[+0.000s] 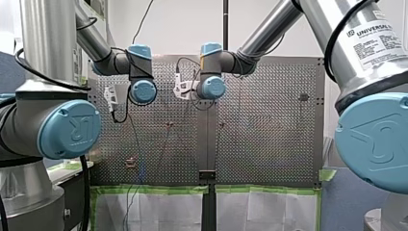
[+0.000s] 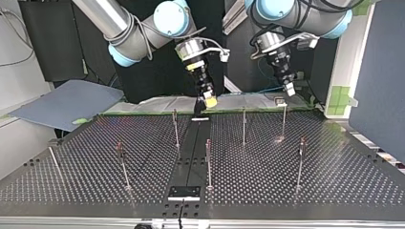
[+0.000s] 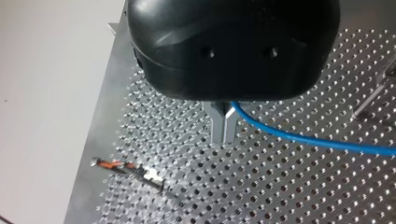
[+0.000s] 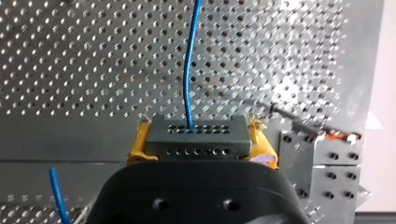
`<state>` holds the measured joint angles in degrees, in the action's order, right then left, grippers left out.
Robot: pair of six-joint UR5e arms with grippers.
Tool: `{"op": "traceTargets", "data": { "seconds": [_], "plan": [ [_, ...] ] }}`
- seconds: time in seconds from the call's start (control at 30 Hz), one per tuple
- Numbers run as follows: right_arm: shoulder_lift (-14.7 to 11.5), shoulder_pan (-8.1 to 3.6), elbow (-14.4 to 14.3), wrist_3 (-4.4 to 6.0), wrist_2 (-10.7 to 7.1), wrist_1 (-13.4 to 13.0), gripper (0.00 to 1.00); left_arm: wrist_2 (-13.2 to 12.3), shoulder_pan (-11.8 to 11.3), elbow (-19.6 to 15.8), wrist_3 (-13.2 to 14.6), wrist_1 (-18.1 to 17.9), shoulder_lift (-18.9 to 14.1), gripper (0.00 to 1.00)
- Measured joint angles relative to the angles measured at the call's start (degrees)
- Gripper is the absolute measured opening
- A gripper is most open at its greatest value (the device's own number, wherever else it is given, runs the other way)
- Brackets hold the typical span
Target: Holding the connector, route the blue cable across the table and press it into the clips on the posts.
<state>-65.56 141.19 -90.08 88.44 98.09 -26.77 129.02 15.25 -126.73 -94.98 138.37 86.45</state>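
My right end effector is clamping the rigid connector; my left end effector is pinching the blue cable, likely light and springy, safest gripped along its sheath.

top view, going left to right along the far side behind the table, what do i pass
grey sheet → my right pincer → my left pincer → green tape patch → blue partition
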Motion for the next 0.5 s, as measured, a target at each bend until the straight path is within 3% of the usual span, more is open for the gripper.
{"op": "traceTargets", "data": {
  "seconds": [0.3,0.5],
  "plan": [
    [0.0,0.97,4.9,0.08,0.0,4.9,0.0,-4.2,-4.1,0.2,-1.4,0.5,-4.1,0.0],
    [0.0,1.27,7.7,0.09,0.0,7.7,0.0,-7.2,-5.8,1.5,-2.1,0.4,-4.1,0.0]
  ]
}}
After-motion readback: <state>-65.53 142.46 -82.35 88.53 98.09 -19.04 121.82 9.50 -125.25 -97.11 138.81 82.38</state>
